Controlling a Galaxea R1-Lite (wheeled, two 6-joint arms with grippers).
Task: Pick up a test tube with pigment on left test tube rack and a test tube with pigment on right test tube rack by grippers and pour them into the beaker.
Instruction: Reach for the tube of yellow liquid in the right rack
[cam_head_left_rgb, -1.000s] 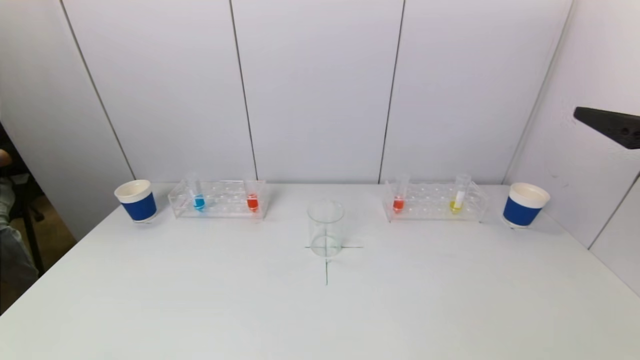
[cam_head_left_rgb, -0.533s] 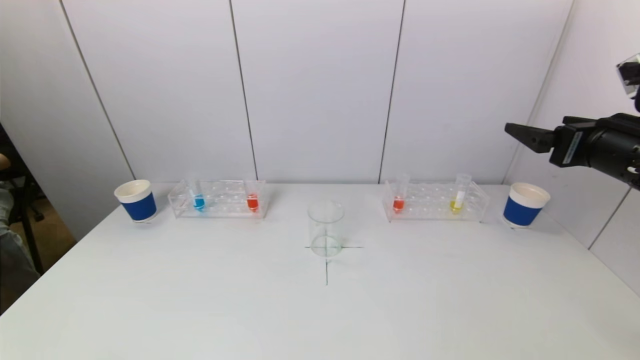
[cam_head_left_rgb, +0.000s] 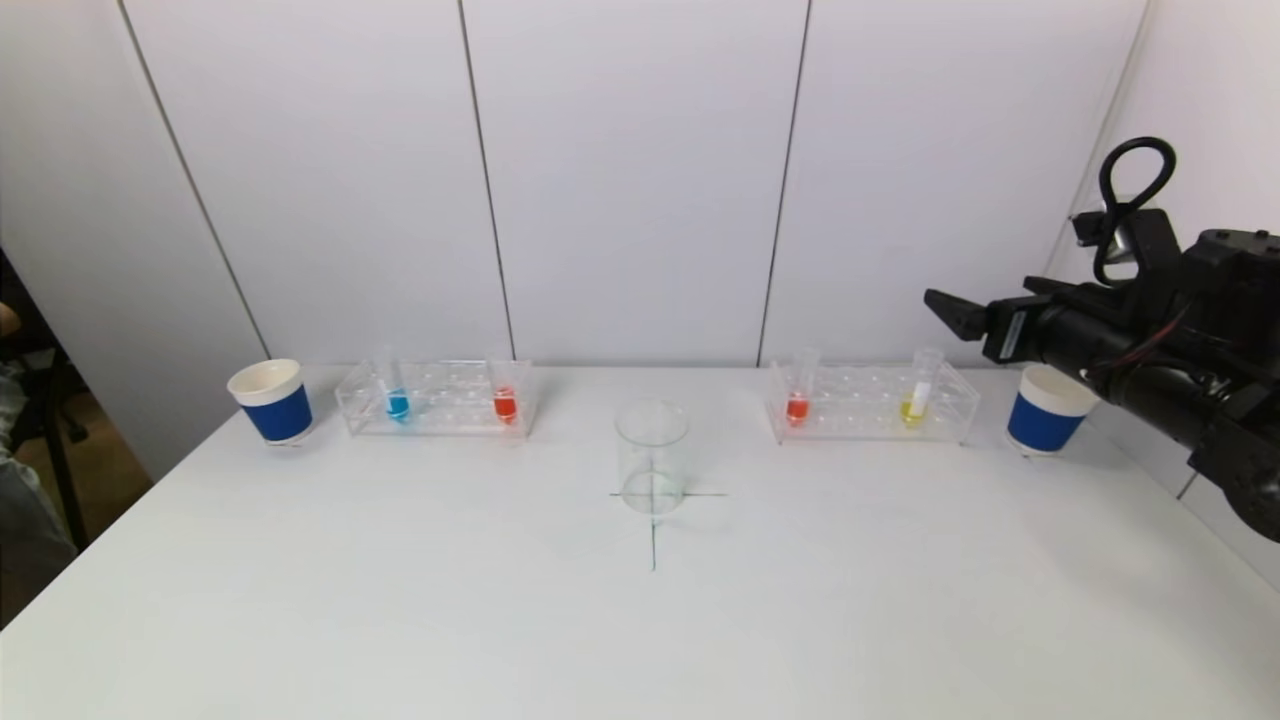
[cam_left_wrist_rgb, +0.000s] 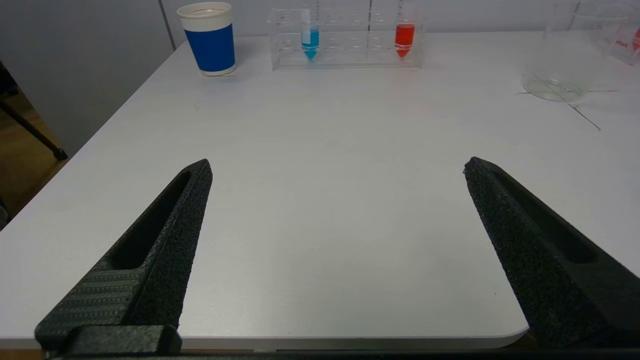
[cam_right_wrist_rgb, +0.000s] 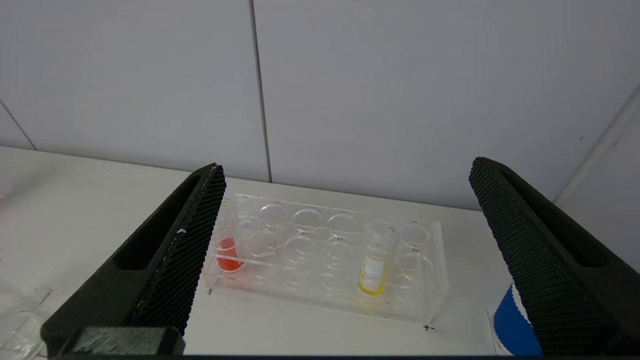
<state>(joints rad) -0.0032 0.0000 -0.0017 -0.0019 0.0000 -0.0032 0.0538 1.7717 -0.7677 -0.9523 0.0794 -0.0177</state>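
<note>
Clear plastic and slippery, the yellow-pigment test tube (cam_right_wrist_rgb: 374, 267) standing upright in the clear acrylic right rack (cam_right_wrist_rgb: 430, 300) is best taken near its bare upper wall, judged light, as the wide-open, empty right gripper (cam_right_wrist_rgb: 345, 235) is held above it.

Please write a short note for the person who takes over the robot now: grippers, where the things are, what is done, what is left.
Right gripper: open, empty, in the air above the right rack, which holds a red tube and a yellow tube.
Left gripper: open, empty, in the air by the near table edge.
Left rack: blue tube and red tube.
Beaker: centre, empty.
Done: nothing picked or poured.
Left: take one tube from each rack, pour both into the beaker.
</note>
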